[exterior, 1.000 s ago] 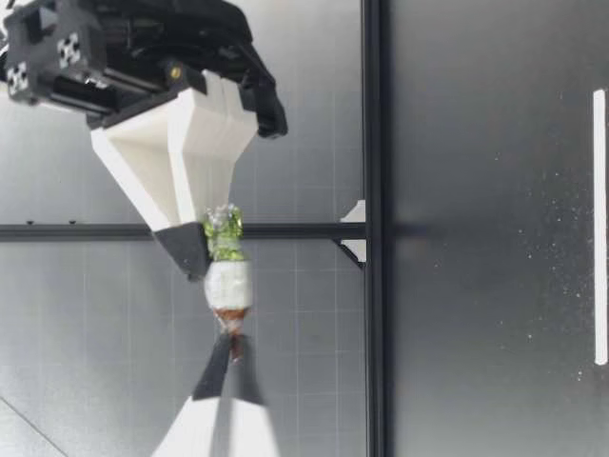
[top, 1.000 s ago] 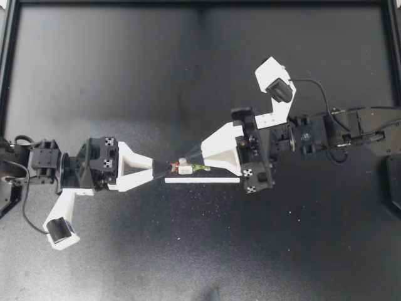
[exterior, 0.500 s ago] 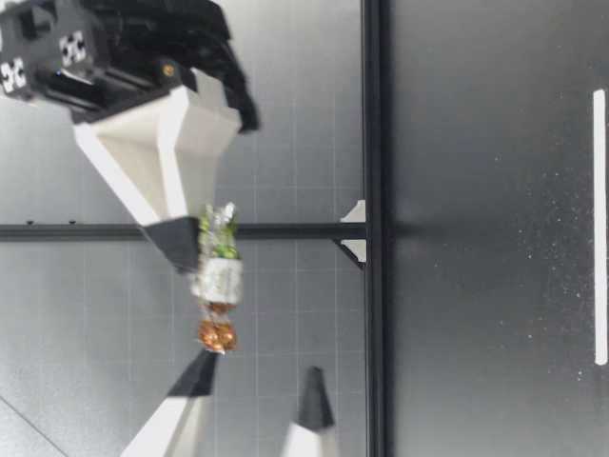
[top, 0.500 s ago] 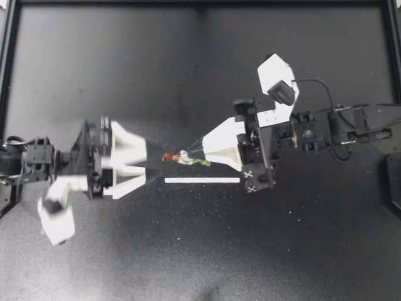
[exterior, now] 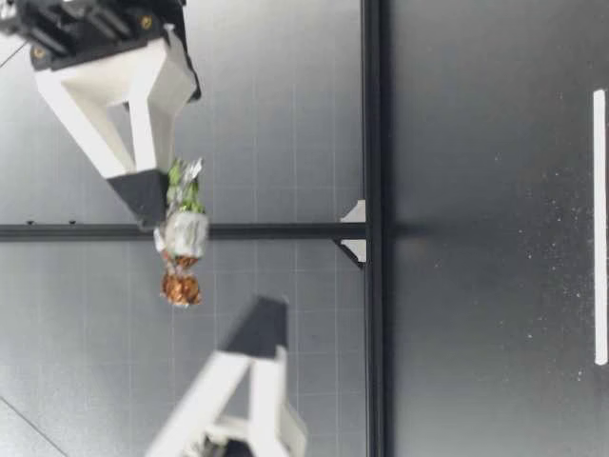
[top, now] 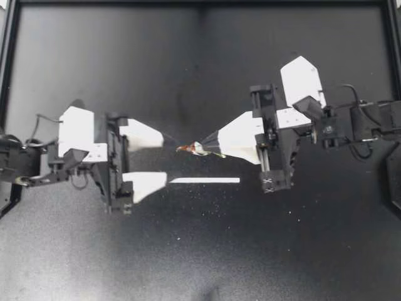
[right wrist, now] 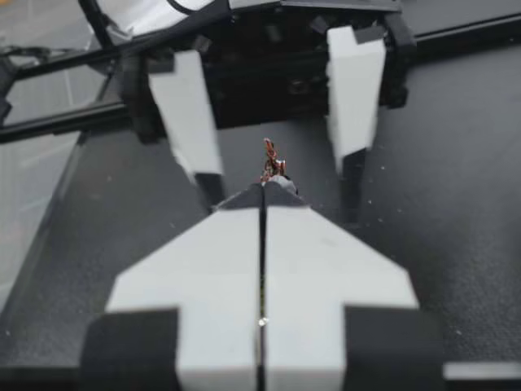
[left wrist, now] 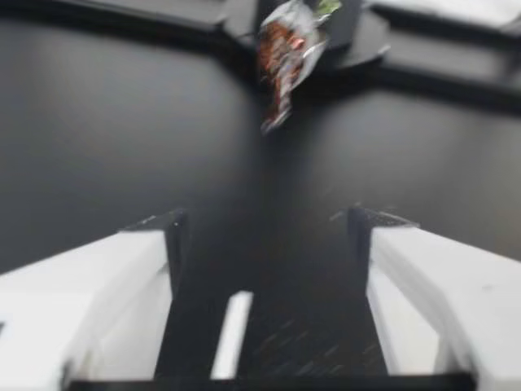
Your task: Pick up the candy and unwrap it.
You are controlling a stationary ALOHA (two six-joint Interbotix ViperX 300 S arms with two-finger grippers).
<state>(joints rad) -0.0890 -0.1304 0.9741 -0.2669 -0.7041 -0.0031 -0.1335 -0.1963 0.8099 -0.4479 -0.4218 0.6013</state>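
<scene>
You're holding the candy [top: 192,148] mid-air w/ right gripper [top: 203,143] clamped on its green twist, left gripper [top: 166,158] gaping nearby, so be centring the brown twist btwn its jaws before pinching.

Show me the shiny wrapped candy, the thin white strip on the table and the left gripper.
Candy in shiny silver wrapper [top: 197,148]: top view, its silver middle.
Thin white strip [top: 203,180]: top view, its middle.
White left gripper [top: 166,158]: top view, midway between its fingertips.
</scene>
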